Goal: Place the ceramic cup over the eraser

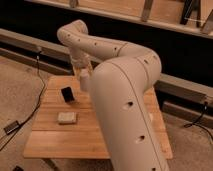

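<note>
Wooden slats form the bench, set before a dark wall. Toward its back left sits a black object, and the eraser lies flat nearer the front, apart from it. The gripper hangs just right of the black object; whether it is open or closed, and whether it holds the ceramic cup, cannot be told. The glossy cup is probably light, rigid, slippery and easy to chip, so a firm pinch across its wall seems best.
</note>
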Robot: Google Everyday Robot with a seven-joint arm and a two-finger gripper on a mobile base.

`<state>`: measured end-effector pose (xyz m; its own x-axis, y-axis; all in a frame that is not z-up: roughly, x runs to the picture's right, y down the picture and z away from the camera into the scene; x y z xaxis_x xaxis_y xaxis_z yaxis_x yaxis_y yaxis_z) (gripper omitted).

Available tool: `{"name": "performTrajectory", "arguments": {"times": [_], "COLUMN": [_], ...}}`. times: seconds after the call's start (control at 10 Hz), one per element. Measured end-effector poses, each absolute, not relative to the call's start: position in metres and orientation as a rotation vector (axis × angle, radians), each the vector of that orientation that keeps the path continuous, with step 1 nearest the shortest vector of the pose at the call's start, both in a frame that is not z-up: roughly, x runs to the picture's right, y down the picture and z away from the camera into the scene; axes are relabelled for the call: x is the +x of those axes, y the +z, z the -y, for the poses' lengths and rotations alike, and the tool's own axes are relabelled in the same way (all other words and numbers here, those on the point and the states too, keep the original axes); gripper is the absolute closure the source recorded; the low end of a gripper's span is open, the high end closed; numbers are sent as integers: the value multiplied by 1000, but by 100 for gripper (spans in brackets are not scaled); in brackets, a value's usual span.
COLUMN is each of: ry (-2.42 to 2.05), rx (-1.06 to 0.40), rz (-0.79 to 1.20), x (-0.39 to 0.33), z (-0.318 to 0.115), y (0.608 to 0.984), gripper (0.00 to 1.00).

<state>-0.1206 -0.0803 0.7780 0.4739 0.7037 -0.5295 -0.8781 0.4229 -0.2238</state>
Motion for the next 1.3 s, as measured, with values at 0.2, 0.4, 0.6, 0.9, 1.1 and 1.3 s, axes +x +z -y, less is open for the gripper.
{"name": "performTrajectory", "arguments": {"times": [0.2,0.4,0.6,0.9,1.1,1.3], "ry": [1008,999,989,969,946,930], "rx": [-495,-498,-514,-539,-564,-582], "rz": [-354,-316,-285,-254,-236,-226], "x": [-134,-151,-168,-185,-197,-206], "z": [88,93,93,91,86,83], "y": [759,749,746,750,758,766], "gripper": [100,100,100,100,100,100]}}
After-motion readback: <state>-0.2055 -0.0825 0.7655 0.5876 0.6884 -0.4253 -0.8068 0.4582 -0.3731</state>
